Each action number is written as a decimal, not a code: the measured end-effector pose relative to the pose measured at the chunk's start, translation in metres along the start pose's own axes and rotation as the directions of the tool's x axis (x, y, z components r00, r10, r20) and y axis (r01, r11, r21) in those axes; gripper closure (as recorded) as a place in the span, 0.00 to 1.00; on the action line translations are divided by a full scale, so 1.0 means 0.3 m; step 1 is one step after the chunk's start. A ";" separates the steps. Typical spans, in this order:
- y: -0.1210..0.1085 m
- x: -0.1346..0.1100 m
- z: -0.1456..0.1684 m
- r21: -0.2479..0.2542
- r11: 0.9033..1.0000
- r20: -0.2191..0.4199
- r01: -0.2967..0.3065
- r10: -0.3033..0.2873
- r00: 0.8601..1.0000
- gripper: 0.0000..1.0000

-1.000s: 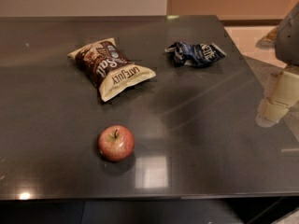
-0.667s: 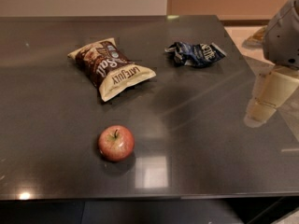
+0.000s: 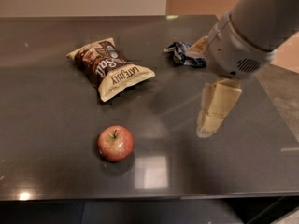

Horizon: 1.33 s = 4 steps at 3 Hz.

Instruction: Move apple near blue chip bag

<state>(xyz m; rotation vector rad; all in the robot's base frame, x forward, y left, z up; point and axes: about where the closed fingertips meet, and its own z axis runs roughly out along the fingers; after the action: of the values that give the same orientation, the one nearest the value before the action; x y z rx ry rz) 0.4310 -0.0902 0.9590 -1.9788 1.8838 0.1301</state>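
Dark countertop [image 3: 46, 125] holds the apple [image 3: 115, 143] near-left, well apart from the blue chip bag [image 3: 184, 53] far-right, while the gripper [image 3: 209, 125], parted or closed I cannot tell, hangs to the apple's right, so the apple lies leftward of it.

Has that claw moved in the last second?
Yes. The gripper moved left: it was well right of the blue bag, now it hangs almost in front of it, nearer the apple.
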 end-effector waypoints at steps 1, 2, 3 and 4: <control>0.066 -0.127 0.145 -0.067 0.990 0.005 0.127 -0.126 0.992 0.00; 0.134 -0.231 0.279 -0.133 0.964 0.020 0.229 -0.229 0.973 0.00; 0.183 -0.305 0.381 -0.173 0.940 0.037 0.295 -0.293 0.955 0.00; 0.206 -0.357 0.434 -0.191 0.925 0.060 0.329 -0.323 0.944 0.00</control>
<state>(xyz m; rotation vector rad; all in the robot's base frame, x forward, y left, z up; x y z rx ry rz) 0.3885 0.0550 0.8624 -2.3826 1.5465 0.2567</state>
